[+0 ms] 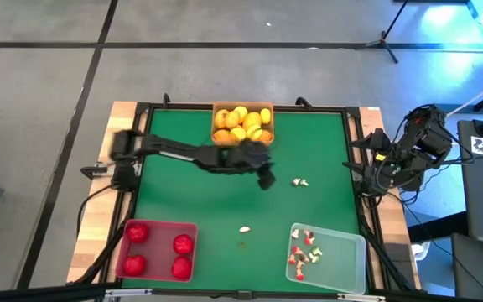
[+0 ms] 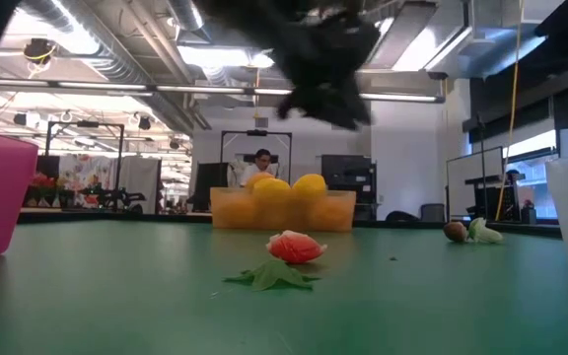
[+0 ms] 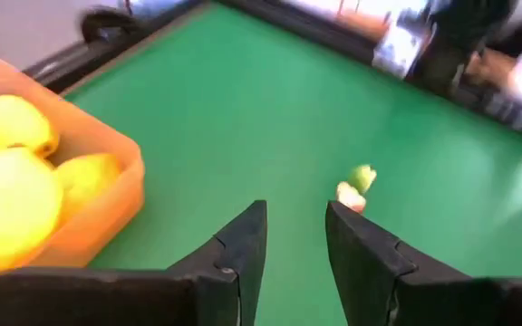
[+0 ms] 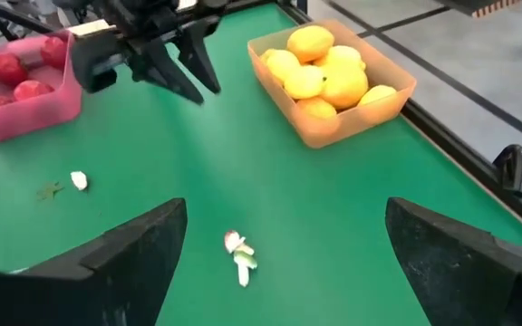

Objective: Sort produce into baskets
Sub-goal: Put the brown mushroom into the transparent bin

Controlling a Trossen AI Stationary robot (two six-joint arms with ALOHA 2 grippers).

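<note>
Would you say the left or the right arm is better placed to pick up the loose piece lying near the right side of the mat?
Left, probably. The left gripper hangs over the mat close to the loose piece, fingers apart with nothing between them. The right gripper, open, waits at the table's right edge.

I see a grey floor crossed by dark lines around the green table. At eye level, ceiling strip lights glow across the upper frame, a person sits mid-frame, and bright windows fill the right side.
</note>
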